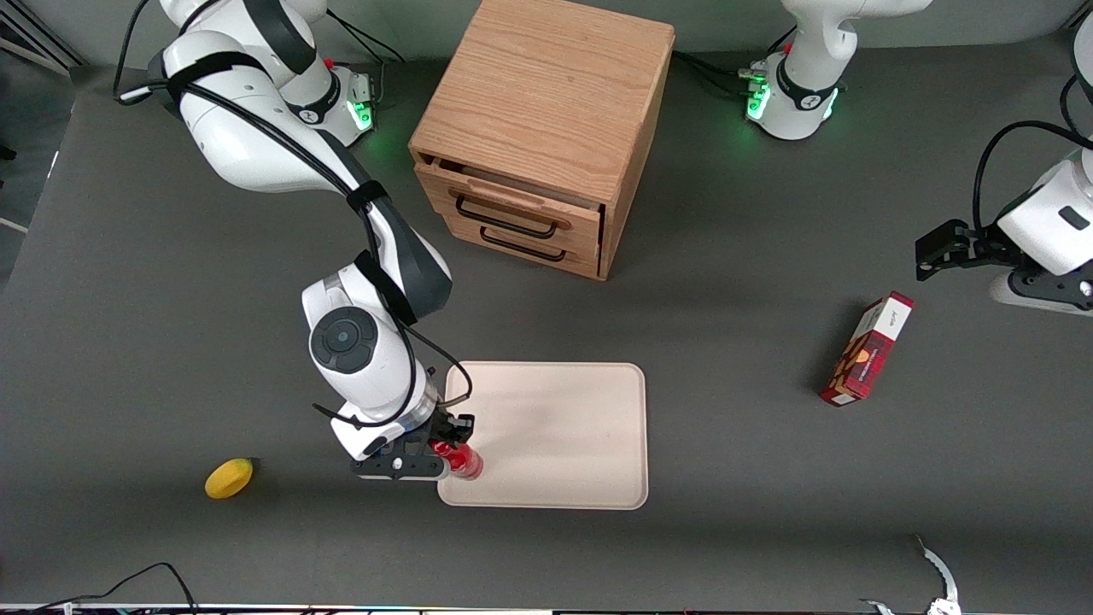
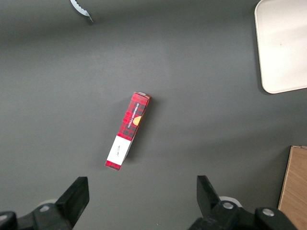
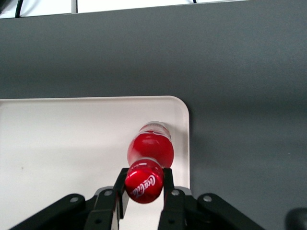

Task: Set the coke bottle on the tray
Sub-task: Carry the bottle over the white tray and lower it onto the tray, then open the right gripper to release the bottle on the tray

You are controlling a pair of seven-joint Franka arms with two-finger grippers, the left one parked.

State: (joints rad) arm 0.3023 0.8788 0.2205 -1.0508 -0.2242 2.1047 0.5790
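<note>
The coke bottle point(image 1: 462, 460) is small, glossy red, with a red cap bearing white script. It stands upright over the corner of the cream tray point(image 1: 564, 427) that is nearest the front camera, toward the working arm's end. My right gripper point(image 1: 444, 450) is shut on its cap and neck from above. In the right wrist view the cap sits between the two black fingers of the gripper point(image 3: 144, 181), and the bottle's body point(image 3: 150, 146) hangs over the tray point(image 3: 62, 143), just inside the rim. I cannot tell if its base touches the tray.
A wooden drawer cabinet point(image 1: 538, 137), its top drawer slightly open, stands farther from the front camera than the tray. A red and white carton point(image 1: 867, 348) lies toward the parked arm's end and also shows in the left wrist view point(image 2: 128, 130). A yellow lemon point(image 1: 229, 477) lies beside the gripper.
</note>
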